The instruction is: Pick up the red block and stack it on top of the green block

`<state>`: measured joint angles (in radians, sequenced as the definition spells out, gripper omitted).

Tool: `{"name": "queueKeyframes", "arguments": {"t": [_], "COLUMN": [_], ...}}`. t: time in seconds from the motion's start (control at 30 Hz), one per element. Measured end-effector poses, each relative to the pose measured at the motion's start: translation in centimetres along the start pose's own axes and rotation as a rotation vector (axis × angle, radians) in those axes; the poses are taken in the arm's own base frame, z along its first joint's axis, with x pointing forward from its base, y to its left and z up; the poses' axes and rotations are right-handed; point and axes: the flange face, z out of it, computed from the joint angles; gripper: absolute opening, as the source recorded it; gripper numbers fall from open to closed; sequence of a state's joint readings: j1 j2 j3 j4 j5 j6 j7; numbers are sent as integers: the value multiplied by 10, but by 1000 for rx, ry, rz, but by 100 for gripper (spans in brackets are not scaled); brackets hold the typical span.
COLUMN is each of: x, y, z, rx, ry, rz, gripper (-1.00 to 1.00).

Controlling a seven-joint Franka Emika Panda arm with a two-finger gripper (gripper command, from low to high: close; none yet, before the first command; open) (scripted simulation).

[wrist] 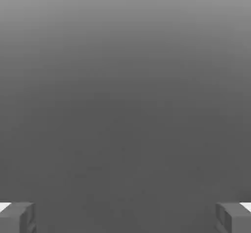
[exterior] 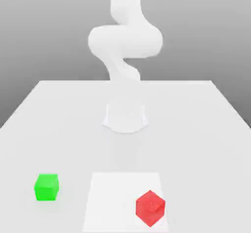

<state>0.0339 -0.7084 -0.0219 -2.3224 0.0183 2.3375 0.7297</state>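
Note:
The red block [exterior: 150, 208] sits near the table's front edge, toward the exterior view's right, turned so one corner faces forward. The green block [exterior: 46, 186] rests on the table toward the exterior view's left, well apart from the red one. In the hand view my gripper [wrist: 125, 218] is open: its two grey fingertips [wrist: 17, 217] stand far apart with nothing between them, against a plain grey background. The white arm [exterior: 125, 41] rises from its base and leaves the exterior view at the top.
The arm's round base [exterior: 125, 117] stands at the middle of the white table [exterior: 196, 129]. A paler rectangular patch [exterior: 112, 198] lies on the tabletop under the red block. The table's front edge is close to both blocks.

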Motion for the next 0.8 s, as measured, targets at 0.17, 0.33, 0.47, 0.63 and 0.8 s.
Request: {"name": "queueKeyframes", "arguments": {"t": [0.17, 0.33, 0.47, 0.63, 0.8], "x": [-18, -56, -96, -155, -209], "y": [6, 23, 44, 81, 131], "z": [107, 202, 270, 340, 394], "rx": [-57, -116, -167, -235, -307], "ry": [-157, -300, -409, -540, -651], "rz": [-126, -252, -357, -497, -624], "gripper": [0, 0, 0, 0, 0]}}
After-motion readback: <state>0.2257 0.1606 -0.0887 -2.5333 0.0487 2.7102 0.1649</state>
